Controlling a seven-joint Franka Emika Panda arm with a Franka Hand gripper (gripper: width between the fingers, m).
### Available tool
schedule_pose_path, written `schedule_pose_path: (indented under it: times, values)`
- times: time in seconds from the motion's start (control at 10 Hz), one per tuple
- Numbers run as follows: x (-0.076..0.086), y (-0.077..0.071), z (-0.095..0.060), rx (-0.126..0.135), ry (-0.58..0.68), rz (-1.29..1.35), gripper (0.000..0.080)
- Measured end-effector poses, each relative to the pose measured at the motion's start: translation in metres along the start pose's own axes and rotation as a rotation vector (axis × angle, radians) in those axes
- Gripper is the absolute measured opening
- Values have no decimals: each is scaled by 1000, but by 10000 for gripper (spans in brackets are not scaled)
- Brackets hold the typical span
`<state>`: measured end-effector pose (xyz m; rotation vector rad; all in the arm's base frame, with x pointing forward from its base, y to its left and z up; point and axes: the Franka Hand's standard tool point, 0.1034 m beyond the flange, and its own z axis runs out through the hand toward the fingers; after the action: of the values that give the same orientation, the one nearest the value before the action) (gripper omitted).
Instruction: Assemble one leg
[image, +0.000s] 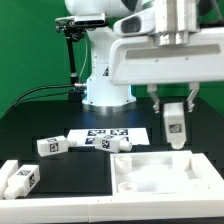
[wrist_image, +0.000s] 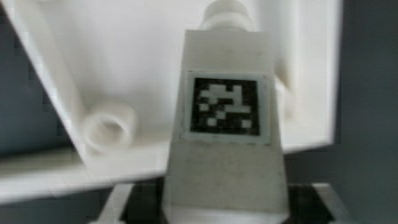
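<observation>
White leg (image: 174, 124) upright, pinched between fingers (image: 156, 100), hanging over tray (image: 196, 160)

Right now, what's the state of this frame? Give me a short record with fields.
gripper: gripper shut on the leg, leg upright
leg position: over the tray, not in its socket
spare legs: three spare legs, toward the exterior view's left
marker board: marker board flat, behind the tray in the exterior view
</observation>
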<state>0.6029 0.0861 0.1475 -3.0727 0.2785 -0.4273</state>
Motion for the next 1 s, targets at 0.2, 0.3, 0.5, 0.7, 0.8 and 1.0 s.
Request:
schedule_pose_path:
  times: [0.2, 0.3, 0.5, 0.7, 0.8, 1.0]
  values:
    - [-2, 11, 5, 50, 160, 43, 287]
    - [-2, 0, 5, 77, 215, 30, 287]
    - [13, 2, 17, 56, 239, -74, 287]
    - [23, -15, 15, 65, 291, -147, 287]
    - [23, -12, 16, 64, 284, -117, 287]
    - [22, -12, 16, 64, 284, -123, 287]
